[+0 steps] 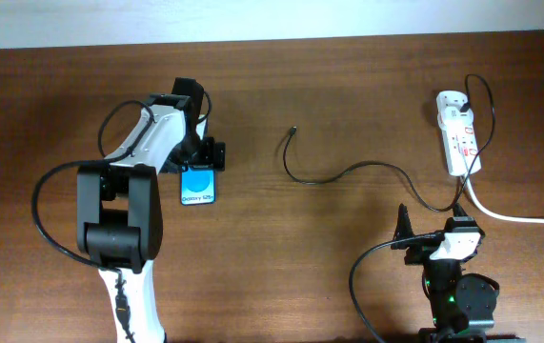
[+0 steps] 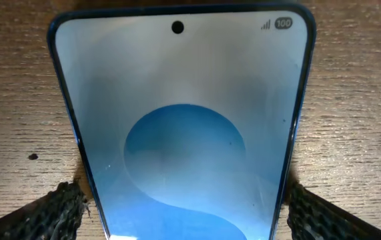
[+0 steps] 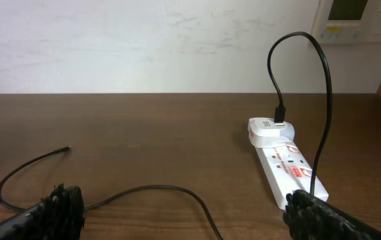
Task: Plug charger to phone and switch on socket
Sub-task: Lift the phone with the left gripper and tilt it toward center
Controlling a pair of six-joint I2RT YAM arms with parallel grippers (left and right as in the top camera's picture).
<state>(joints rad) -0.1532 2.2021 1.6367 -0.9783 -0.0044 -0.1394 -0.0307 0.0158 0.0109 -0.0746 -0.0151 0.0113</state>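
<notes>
- Dark wood tabletop [image 1: 62,95] carries everything; nothing is lifted clear of it.
- Nearest the bases, the right gripper [image 3: 185,203] is raised with its jaws spread wide and nothing between them. It faces the socket [image 3: 287,167] and a slack loop of the charger [image 1: 348,173].
- The left gripper [image 2: 187,203] is reached out over the phone [image 1: 198,183]. Its wrist view shows one finger at each long edge of the blue screen, close against the frame. The jaws are open and do not clamp it.
- The phone lies flat, left of centre, with its screen up. Its charging port shows in no view.
- The charger runs in a loose curve across the middle of the tabletop. Its plug tip [image 1: 293,130] lies free, well apart from the phone and to its right.
- At the far right, the socket lies lengthwise with red marks along it. The charger's other end is seated in a white adapter [image 3: 269,130] at the far end of the socket. The thick white cord [image 1: 519,217] trails off to the right. Switch position is too small to read.
- Step in hand, as judged: the left arm is about to grip the phone, with the plugging not yet begun.
- The next move calls for the right jaws to pinch the cable just behind the tip, carry it across and line it up squarely with the port. The thin cable may twist or slip in the jaws. The switch comes after.
</notes>
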